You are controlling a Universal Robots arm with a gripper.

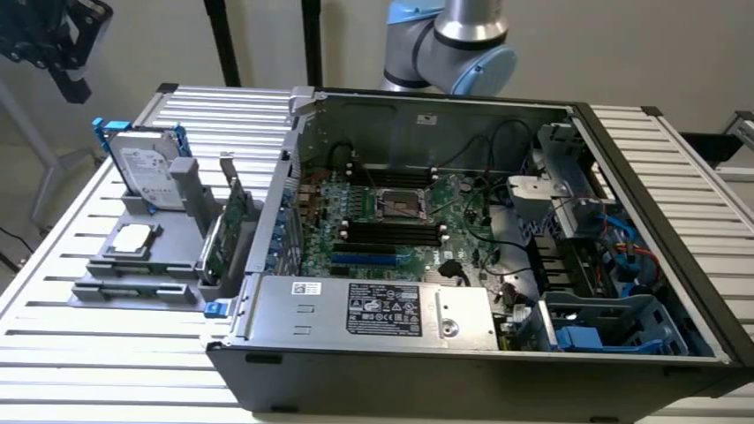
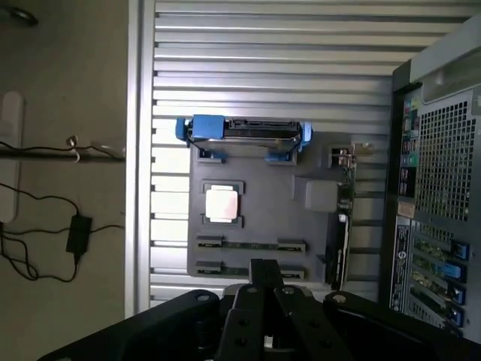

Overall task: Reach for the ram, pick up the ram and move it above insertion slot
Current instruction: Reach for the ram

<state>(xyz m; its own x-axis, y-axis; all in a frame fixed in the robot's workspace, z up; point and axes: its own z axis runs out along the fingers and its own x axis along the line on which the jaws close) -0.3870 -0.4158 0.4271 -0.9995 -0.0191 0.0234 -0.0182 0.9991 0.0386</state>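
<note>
Gripper [image 2: 264,272]: right up at the lens, hanging over the holder's ram end, touching nothing.
Fingers [image 2: 248,316]: drawn together, nothing between them.
Ram [image 2: 252,245]: thin green stick, on edge in a holder groove, well below the fingertips and apart from them.
Holder [image 1: 171,243]: grey block at nine o'clock from the case in the exterior view, with the ram grooves at its six o'clock end.
Why on edge: the long top edge faces up, probably so it can be pinched from above.
Case [image 1: 471,384]: on its side, panel off, board facing up, which leaves the dark slots [image 1: 389,231] open from above.
Arm [image 1: 454,40]: at twelve o'clock behind the case, cut off by the frame edge.
Hard to tell: a second groove sits partly behind the fingertips, so I can't say whether it is filled. The gripper's height over the holder can be read only roughly: well above it. The ram's chips are too small to make out.
</note>
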